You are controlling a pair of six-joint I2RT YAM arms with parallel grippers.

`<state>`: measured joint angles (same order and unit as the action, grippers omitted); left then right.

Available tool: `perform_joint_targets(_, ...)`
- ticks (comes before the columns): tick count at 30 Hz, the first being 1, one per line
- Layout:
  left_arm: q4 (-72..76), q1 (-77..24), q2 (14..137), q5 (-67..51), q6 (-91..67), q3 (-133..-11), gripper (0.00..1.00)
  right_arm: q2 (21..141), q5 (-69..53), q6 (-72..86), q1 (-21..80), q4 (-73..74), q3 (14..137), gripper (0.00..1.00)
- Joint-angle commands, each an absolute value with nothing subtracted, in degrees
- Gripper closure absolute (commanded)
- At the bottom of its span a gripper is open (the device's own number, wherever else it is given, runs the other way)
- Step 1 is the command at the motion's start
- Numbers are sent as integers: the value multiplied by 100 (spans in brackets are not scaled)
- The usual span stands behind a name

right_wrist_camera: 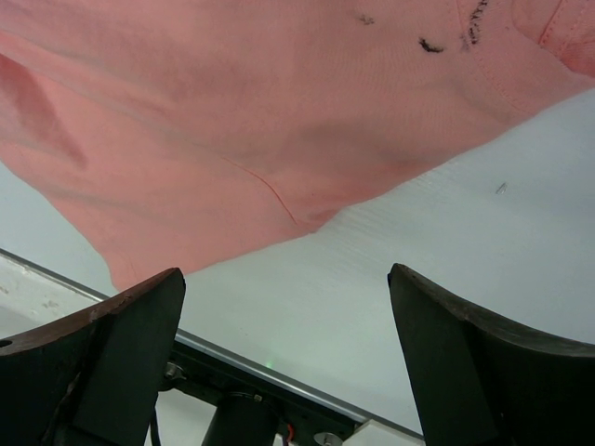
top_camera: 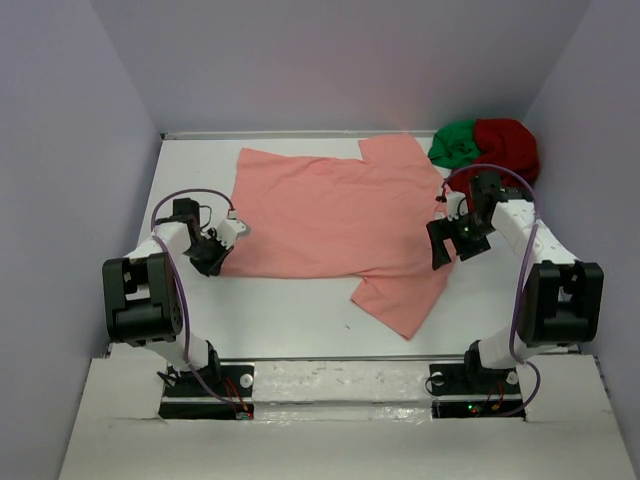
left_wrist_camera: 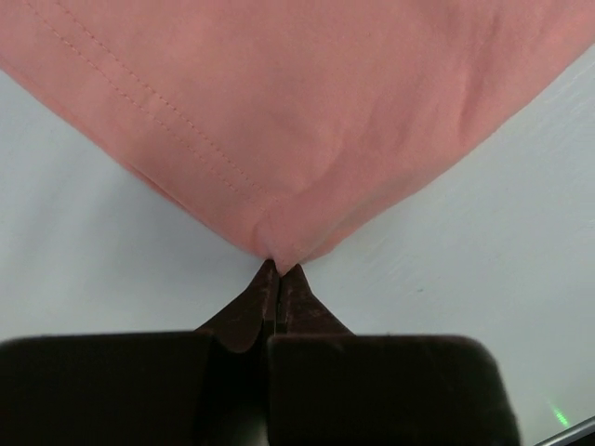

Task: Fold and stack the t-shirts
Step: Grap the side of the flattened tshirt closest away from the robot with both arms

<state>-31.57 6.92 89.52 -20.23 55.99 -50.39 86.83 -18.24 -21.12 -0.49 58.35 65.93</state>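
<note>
Clamping shut with the left gripper (left_wrist_camera: 278,271) on the near left corner of the pink shirt (top_camera: 335,215). Hovering with the right gripper (right_wrist_camera: 285,274) spread wide, holding nothing, over that shirt's right edge. Seeing it spread across the table (top_camera: 290,320), with the green shirt (top_camera: 455,143) and dark red shirt (top_camera: 508,145) bunched together far right.

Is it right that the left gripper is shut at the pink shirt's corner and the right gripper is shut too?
No. The right gripper is open, jaws wide apart with nothing between them, as the right wrist view shows. The left gripper is indeed shut at a corner of the pink shirt.
</note>
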Motion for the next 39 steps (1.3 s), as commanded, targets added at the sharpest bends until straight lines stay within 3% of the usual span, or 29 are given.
perform_joint_targets(1,-3489,730,8780,-2224,5695,-5247,100,8789,-1574,-1995,-44,5924,6759,6)
perform_joint_targets(14,-3770,773,8043,-2180,5713,-5379,100,10010,-1906,-1582,-44,5520,6890,12)
perform_joint_targets(25,-3841,861,7734,-2136,5695,-5326,100,10345,-2224,-1670,-44,5317,6777,29)
perform_joint_targets(29,-3885,861,7761,-2127,5678,-5431,100,10257,-2206,-1679,-44,5326,6619,49)
perform_joint_targets(32,-3920,861,7770,-2118,5678,-5502,100,10073,-2171,-1670,-44,5370,6539,59)
perform_joint_targets(37,-3955,870,7805,-2136,5651,-5599,100,9993,-1978,-1688,-44,5396,6460,98)
perform_joint_targets(39,-3981,861,7787,-2136,5660,-5634,100,9993,-1951,-1688,-44,5414,6469,100)
